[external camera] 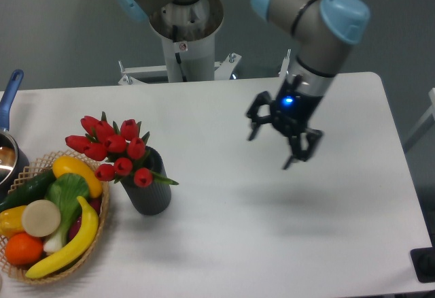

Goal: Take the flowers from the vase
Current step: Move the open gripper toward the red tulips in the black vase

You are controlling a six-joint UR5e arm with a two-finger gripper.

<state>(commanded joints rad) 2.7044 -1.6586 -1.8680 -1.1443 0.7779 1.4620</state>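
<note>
The flowers (pixel 112 147), a tight bunch of red tulip buds with green leaves, stand in the vase (pixel 148 190), a short dark ribbed cylinder at the left of the white table. My gripper (pixel 270 150) hangs above the table's middle right, well to the right of the flowers and apart from them. Its two black fingers are spread open and hold nothing. A blue light glows on the wrist.
A wicker basket (pixel 100 233) with a banana, orange, cucumber and other produce sits just left of the vase, touching or nearly touching it. A blue-handled pot (pixel 9 101) is at the far left edge. The arm's base (pixel 185 26) stands behind the table.
</note>
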